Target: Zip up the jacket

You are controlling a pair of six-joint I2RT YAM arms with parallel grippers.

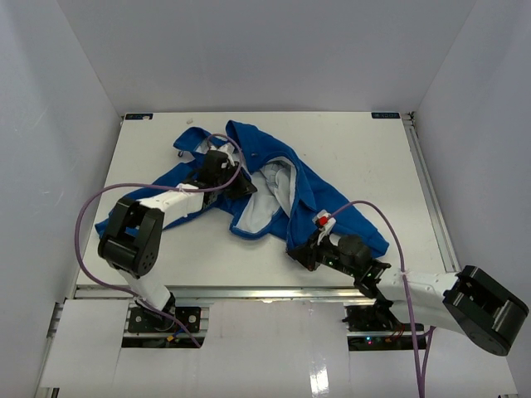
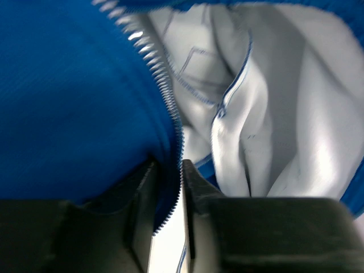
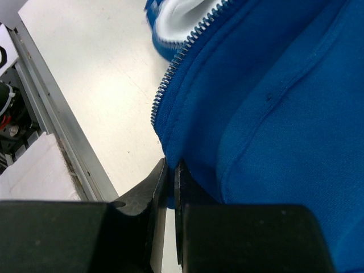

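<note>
Blue jacket (image 1: 311,195) hem near table (image 1: 365,149) edge

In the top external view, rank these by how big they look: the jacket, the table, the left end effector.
1. table
2. jacket
3. left end effector, smallest, though partly hidden among the fabric.

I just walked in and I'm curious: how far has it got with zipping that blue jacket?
Hardly begun. The jacket lies open on the table, its pale lining showing, and no stretch of zipper looks joined. In hand: the right tool is shut on the bottom hem corner below one row of zipper teeth; the left tool straddles the other toothed edge. Left: bringing both edges together and pulling the zipper up.
</note>
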